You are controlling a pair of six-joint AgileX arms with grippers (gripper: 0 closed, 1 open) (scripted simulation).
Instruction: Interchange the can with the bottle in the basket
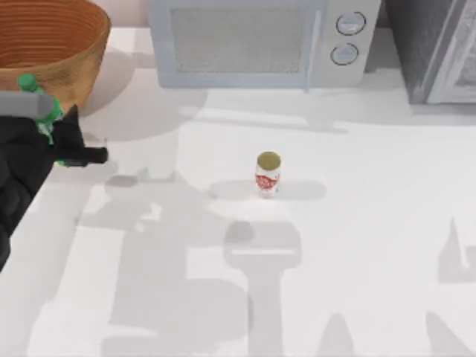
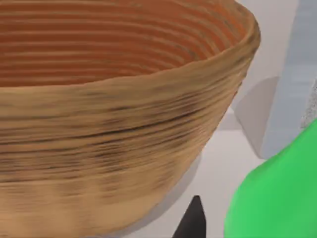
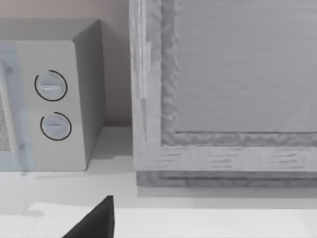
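Bottle out of the basket, can waiting mid-table.
Left gripper [image 1: 56, 126] apparently clamps the bottle [image 1: 37, 104] just beside the basket [image 1: 74, 71]; the can [image 1: 268, 174] stands upright, well right of it.

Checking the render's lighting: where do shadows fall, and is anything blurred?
Top view: arm shadows cross the table, and the can casts a shadow toward the right. Left wrist view: the basket looks smeared and shades the table under it; the bottle is a featureless green.

green bottle [image 1: 33, 93], tan-orange ribbed basket [image 1: 71, 63], white can [image 1: 268, 176] with red markings
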